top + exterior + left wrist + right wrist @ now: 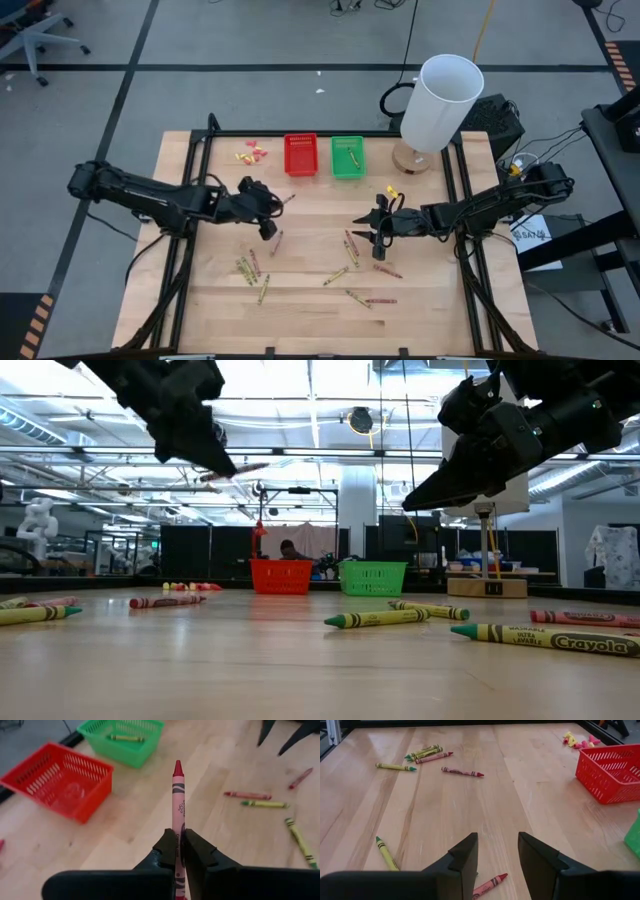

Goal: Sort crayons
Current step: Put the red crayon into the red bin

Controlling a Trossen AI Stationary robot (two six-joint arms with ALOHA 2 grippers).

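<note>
My left gripper (pixel 272 203) is above the table's left middle, shut on a red crayon (pixel 177 795). It also shows in the low view (pixel 205 455) with the crayon (pixel 237 471). My right gripper (pixel 374 230) is open at the right middle, low over the table. In the right wrist view (pixel 497 852) a red crayon (pixel 490 885) lies on the wood under the gap between its fingers. Several red and yellow-green crayons (pixel 250 268) (pixel 352 243) lie flat on the table. A red basket (pixel 301 155) and a green basket (pixel 347 156) stand at the far edge. My left gripper pinches the red crayon between its two fingers on the wrapped shaft (pixel 178 837), in its rear half. The crayon lies along the fingers, its tip (pixel 177 767) sticking out ahead toward the baskets. It is lifted clear of the table, nearly level.
The green basket holds a yellow-green crayon (pixel 125 738). Yellow and pink scraps (pixel 252 153) lie left of the red basket. A tall white cylinder on a wooden base (pixel 440 100) stands at the far right corner. More crayons lie near the front (pixel 380 300).
</note>
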